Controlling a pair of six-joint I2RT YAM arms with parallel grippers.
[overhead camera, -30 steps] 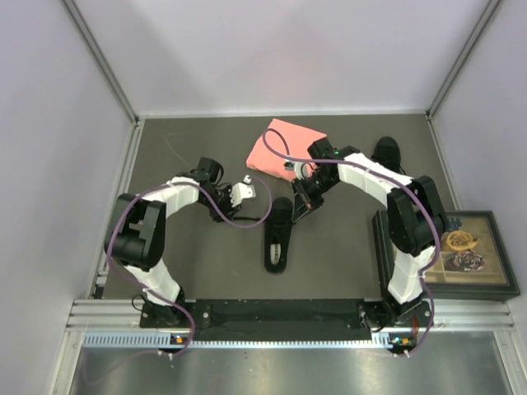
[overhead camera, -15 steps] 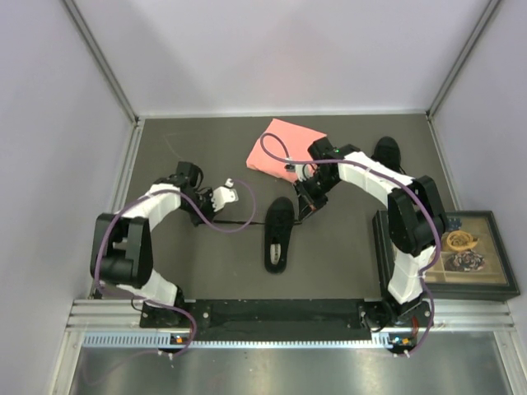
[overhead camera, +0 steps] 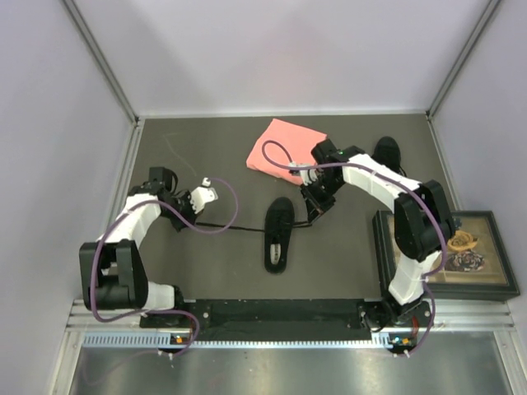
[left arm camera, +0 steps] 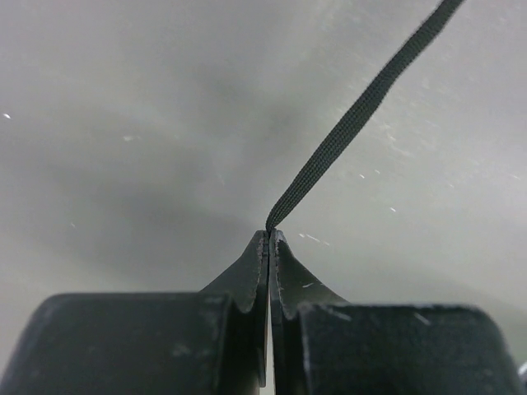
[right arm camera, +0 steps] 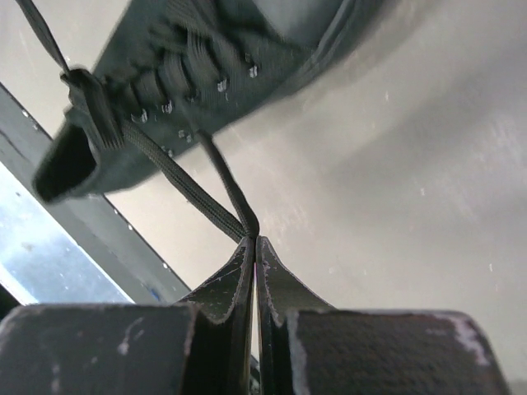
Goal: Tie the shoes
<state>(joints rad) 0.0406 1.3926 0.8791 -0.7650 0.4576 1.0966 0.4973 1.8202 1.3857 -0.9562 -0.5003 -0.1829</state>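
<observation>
One black shoe (overhead camera: 278,234) with a pale insole lies mid-table, toe away from me. A second black shoe (overhead camera: 387,152) sits at the back right. My left gripper (overhead camera: 183,220) is out to the left of the middle shoe, shut on the end of a thin black lace (overhead camera: 235,226) that runs taut back to the shoe. In the left wrist view the lace (left arm camera: 362,107) leaves the closed tips of my left gripper (left arm camera: 268,233). My right gripper (overhead camera: 315,216) is just right of that shoe (right arm camera: 206,74). The right gripper (right arm camera: 254,239) is shut on a folded loop of lace (right arm camera: 210,197).
A pink folded cloth (overhead camera: 284,146) lies behind the middle shoe. A dark framed box (overhead camera: 486,284) holding small items stands at the right edge. Metal rails line the table's sides and near edge (overhead camera: 280,317). Purple cables hang off both arms.
My left gripper has shut on the lace and drawn it leftwards, away from the shoe, pulling it straight. The right gripper has shifted slightly right, still shut on its loop.
</observation>
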